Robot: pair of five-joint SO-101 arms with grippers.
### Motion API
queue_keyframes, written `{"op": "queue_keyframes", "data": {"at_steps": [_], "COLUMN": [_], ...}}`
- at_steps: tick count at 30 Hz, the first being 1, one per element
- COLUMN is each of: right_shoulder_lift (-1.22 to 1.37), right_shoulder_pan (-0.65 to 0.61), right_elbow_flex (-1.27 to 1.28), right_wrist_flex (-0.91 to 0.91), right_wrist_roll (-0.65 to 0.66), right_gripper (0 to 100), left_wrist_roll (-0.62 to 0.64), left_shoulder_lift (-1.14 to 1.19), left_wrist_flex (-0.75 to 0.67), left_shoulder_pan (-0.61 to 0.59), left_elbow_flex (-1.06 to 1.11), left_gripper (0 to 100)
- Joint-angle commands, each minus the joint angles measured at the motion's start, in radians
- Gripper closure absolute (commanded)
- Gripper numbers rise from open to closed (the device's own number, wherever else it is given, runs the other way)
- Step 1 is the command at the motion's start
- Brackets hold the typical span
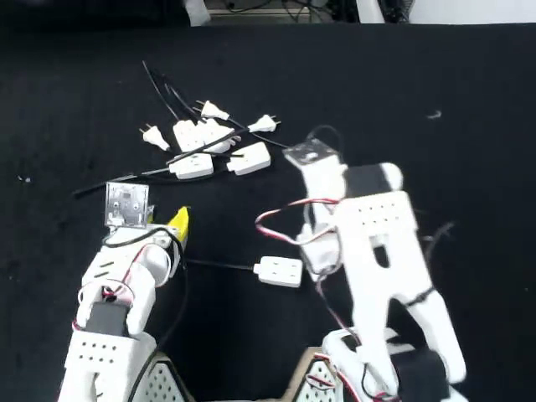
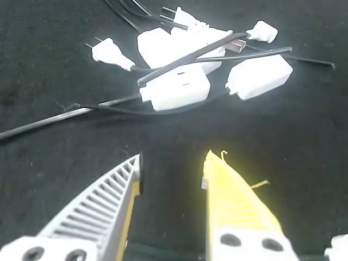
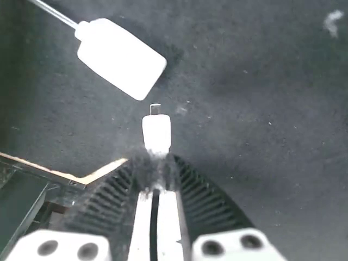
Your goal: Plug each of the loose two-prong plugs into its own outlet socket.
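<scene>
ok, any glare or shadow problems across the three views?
High view: white plastic outlet blocks glare out on the black cloth table, slots barely readable. Left wrist view: same blown whites, no hard shadows by the open left pincer. Right wrist view: even light, small white two-prong plug in the right pincer stands out.

Nothing legible anywhere: no text, label, number or sign. Outlet socket (image 1: 279, 270): plain white casing, no print made out. Two-prong plug (image 3: 156, 133): bare white body, no marking made out.
</scene>
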Motion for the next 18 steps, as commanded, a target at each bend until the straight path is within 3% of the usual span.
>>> {"op": "queue_keyframes", "data": {"at_steps": [1, 8, 18], "right_shoulder_lift": [0.111, 0.357, 0.288], "right_shoulder_pan": [-0.026, -0.023, -0.057], "right_elbow_flex": [-0.102, -0.240, -0.262], "right_wrist_flex": [0.031, 0.029, 0.023], "right_wrist_roll": [-0.021, -0.011, -0.008], "right_gripper": [98.7, 98.7, 98.7], "left_wrist_roll": [0.012, 0.012, 0.012], "left_shoulder_lift": [-0.098, -0.152, -0.153], "left_wrist_flex": [0.005, 0.061, 0.064], "left_shoulder_pan": [-0.012, -0.012, -0.016], "left_elbow_flex": [0.018, 0.019, 0.022], "left_gripper": [81, 81, 81]}}
